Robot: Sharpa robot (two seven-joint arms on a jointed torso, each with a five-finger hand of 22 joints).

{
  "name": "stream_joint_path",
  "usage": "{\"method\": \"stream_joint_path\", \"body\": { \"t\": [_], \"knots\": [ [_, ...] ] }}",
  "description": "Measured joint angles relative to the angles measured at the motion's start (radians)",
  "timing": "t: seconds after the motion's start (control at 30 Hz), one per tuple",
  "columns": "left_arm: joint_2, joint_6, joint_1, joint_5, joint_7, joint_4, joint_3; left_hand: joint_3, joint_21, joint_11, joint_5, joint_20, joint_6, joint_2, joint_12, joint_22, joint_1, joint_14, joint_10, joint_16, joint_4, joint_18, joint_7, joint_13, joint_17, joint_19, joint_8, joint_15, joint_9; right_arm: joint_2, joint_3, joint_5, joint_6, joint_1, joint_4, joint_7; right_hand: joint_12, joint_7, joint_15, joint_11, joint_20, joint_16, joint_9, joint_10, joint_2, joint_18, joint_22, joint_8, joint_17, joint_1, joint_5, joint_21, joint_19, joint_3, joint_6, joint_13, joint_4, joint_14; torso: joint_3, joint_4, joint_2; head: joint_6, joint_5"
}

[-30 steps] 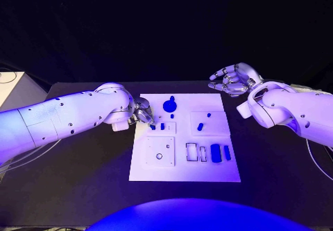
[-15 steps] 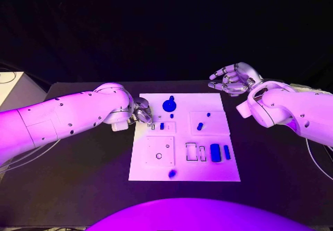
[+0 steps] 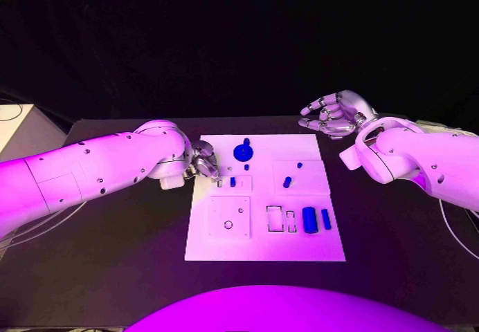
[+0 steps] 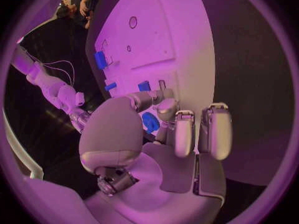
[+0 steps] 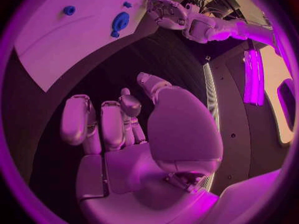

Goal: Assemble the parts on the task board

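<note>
The board (image 3: 266, 242) lies at the centre of the head view on the black table (image 3: 110, 263). The left hand (image 3: 205, 162) rests at the board's left edge, fingers curled; the left wrist view shows a blue part (image 4: 150, 122) next to its fingertips, but whether it grips it cannot be told. The right hand (image 3: 334, 114) hovers above the board's upper right corner, fingers loosely curled and apart, holding nothing. A keyhole-shaped part (image 3: 243, 149) sits near the board's top, two bars (image 3: 316, 219) at its lower right.

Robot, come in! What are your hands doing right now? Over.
Left hand at task board's left edge, fingers curled; hold unclear. Right hand curled, empty, past far right corner. Blue parts on board. Nothing blocking.
</note>
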Motion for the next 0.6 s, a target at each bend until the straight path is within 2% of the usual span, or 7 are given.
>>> {"method": "stream_joint_path", "body": {
  "t": [0.6],
  "knots": [
    [-0.038,-0.045,-0.001,0.031,0.034,0.031,0.002,0.01,0.0,0.003,0.003,0.0,-0.001,-0.007,-0.009,0.0,-0.015,0.0,0.003,0.0,0.009,0.0,0.001,-0.02,0.0,0.0,-0.004,0.0,0.0,-0.006,0.0,0.001,0.0,0.0,0.007,0.001,0.0,0.0,0.0,0.0,0.0,-0.004,0.0,0.0,0.0,0.0,0.0,0.0,0.0,0.0,0.0,0.0,0.0,0.0,0.0,-0.001,0.0,0.0,-0.0015,0.0009,0.0,0.001,-0.001]
  ]
}}
